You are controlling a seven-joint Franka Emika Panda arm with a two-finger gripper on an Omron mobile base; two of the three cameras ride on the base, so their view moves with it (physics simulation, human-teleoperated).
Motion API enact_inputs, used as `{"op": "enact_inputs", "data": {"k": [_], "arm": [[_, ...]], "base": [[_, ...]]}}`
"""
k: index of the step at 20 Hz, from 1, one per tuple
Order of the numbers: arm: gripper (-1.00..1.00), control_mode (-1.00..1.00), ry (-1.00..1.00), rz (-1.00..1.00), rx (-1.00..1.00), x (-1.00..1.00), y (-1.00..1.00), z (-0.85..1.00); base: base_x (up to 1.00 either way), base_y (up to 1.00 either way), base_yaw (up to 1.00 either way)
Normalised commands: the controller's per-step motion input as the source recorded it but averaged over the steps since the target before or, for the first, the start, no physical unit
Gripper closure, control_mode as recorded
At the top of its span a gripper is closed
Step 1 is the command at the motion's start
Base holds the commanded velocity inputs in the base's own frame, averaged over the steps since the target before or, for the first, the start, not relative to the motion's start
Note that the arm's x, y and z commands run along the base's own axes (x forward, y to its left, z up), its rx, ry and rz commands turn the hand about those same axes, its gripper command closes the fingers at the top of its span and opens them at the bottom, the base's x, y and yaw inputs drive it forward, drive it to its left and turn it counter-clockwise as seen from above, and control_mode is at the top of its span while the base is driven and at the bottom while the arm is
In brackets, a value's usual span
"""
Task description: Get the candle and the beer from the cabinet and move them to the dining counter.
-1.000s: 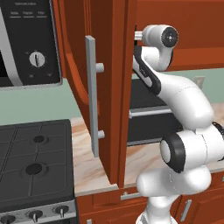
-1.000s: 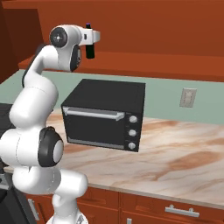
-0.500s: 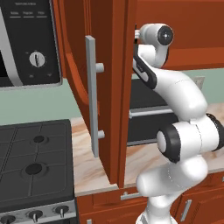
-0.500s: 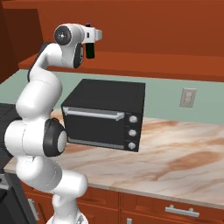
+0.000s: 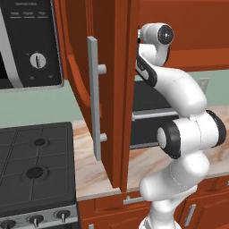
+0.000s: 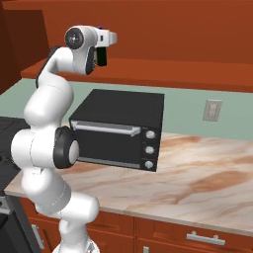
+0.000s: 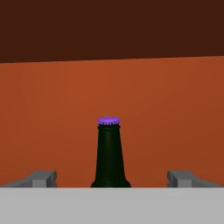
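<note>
beer (image 7: pixel 110 153): slim, nearly black glass bottle with a long neck and a small purple cap, standing upright straight ahead of me, centred between my two fingertips (image 7: pixel 43 178); its lower body is cut off below my view.
cabinet (image 5: pixel 117 89): reddish-brown wood; its door stands open with a long vertical grey bar handle. Its orange-brown inner wall rises behind the bottle, beyond my fingers.
</note>
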Motion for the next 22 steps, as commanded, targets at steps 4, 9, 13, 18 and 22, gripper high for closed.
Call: {"op": "enact_inputs", "data": {"k": [4,9,13,18,22], "arm": [[-1.00,-1.00,0.00,0.00,0.00,0.22,0.00,0.00],[-1.00,-1.00,0.00,0.00,0.00,0.22,0.00,0.00],[-1.00,-1.00,0.00,0.00,0.00,0.19,0.00,0.00],[-1.00,-1.00,0.00,0.00,0.00,0.18,0.00,0.00],[-1.00,-1.00,0.00,0.00,0.00,0.12,0.00,0.00]], "base": [[0.00,0.00,0.00],[0.00,0.00,0.00],[0.00,0.00,0.00],[0.00,0.00,0.00],[0.00,0.00,0.00]]}}
